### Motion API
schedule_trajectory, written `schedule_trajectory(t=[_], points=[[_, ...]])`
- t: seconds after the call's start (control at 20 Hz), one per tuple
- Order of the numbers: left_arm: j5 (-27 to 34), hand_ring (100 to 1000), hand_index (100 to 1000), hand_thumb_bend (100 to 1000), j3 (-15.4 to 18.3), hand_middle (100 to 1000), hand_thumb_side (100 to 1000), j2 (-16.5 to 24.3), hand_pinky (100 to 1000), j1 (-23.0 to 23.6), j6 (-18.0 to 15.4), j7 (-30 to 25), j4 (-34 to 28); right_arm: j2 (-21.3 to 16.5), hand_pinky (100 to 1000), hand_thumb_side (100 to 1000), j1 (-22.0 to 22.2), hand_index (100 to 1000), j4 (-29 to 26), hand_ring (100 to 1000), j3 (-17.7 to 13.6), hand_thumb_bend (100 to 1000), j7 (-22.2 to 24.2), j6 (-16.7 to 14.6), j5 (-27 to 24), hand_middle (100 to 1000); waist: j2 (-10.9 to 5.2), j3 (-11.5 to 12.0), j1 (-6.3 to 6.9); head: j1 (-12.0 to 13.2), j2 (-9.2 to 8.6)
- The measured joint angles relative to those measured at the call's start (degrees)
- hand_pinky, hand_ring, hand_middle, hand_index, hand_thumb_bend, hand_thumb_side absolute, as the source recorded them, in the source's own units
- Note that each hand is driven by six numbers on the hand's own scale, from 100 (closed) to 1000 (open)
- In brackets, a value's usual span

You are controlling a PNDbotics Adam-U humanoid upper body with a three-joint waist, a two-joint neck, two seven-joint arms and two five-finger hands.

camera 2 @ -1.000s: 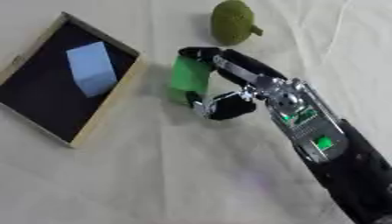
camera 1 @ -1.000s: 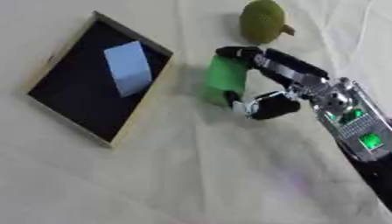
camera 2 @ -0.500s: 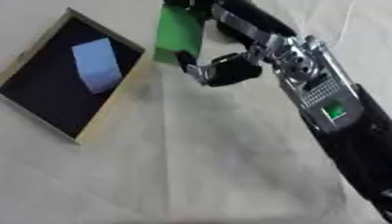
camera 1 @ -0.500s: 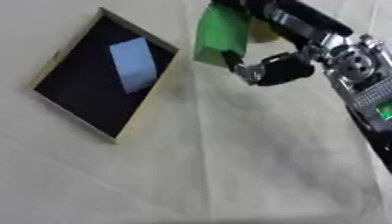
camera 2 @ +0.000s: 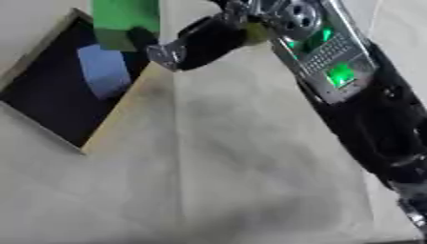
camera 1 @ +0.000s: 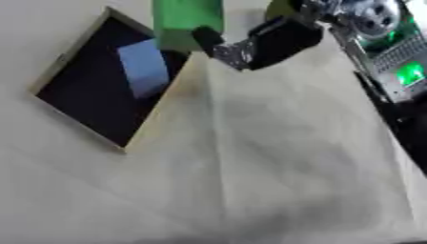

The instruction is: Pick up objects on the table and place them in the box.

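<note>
Right hand [camera 1: 271, 40] holds a green block [camera 1: 188, 21], thumb curled against its lower edge, above the right corner of the box [camera 1: 163, 112]. The box is shallow, wooden-rimmed with a black floor; a pale blue block [camera 1: 143, 67] lies inside. Box sits on a cream cloth-covered table [camera 1: 275, 167].

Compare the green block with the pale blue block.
The green block is bright green and held up by the right hand over the box's right corner; the pale blue block is light blue and lies inside the box, untouched. Both look flat-faced and boxy.
</note>
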Motion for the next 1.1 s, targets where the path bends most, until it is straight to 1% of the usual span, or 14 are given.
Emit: schedule_trajectory(t=[0.1, 0.25, 0.4, 0.6, 0.75, 1.1], points=[[-0.15, 799, 808, 271, 0.29, 773, 767, 0.07, 763, 0.31, -0.07, 0.07, 0.0, 2.44, 882, 100, -1.38, 920, 1.14, 807, 0.98, 100, 1.12, 0.78, 2.71, 457, -0.13, 0.13, 0.0, -0.5, 0.06], [-0.38, 799, 809, 271, 0.54, 773, 767, 0.27, 764, 0.61, -0.12, 0.17, 0.0, 5.72, 878, 100, -3.26, 879, 5.42, 804, 2.44, 100, 1.91, 1.06, 6.0, 454, -0.52, 0.51, -0.01, -0.97, 0.38], [-0.41, 800, 809, 272, 0.58, 773, 766, 0.58, 764, 0.81, -0.11, 0.18, 0.0, 8.64, 875, 100, -4.42, 838, 11.14, 798, 3.75, 100, 1.91, 0.55, 8.65, 447, -0.66, 0.96, -0.01, -1.14, 0.5], [-0.41, 800, 809, 274, 0.57, 773, 764, 0.58, 765, 0.69, -0.12, 0.13, 0.0, 12.04, 873, 100, -5.57, 812, 18.26, 792, 4.89, 100, 0.89, -0.81, 11.38, 439, -0.74, 1.8, -0.02, -1.56, 0.5], [-0.38, 800, 809, 275, 0.56, 773, 763, 0.58, 765, 0.28, -0.2, 0.01, 0.0, 14.01, 873, 110, -6.33, 791, 21.99, 787, 5.4, 100, -0.08, -1.82, 12.64, 434, -0.92, 2.46, -0.05, -1.76, 0.5], [-0.15, 800, 809, 277, 0.55, 774, 762, 0.58, 766, -0.43, -0.3, -0.28, 0.0, 16.83, 871, 128, -6.77, 781, 27.91, 781, 6.68, 100, -1.33, -3.69, 15.59, 431, -1.05, 3.62, -0.67, -2.42, 0.43]])
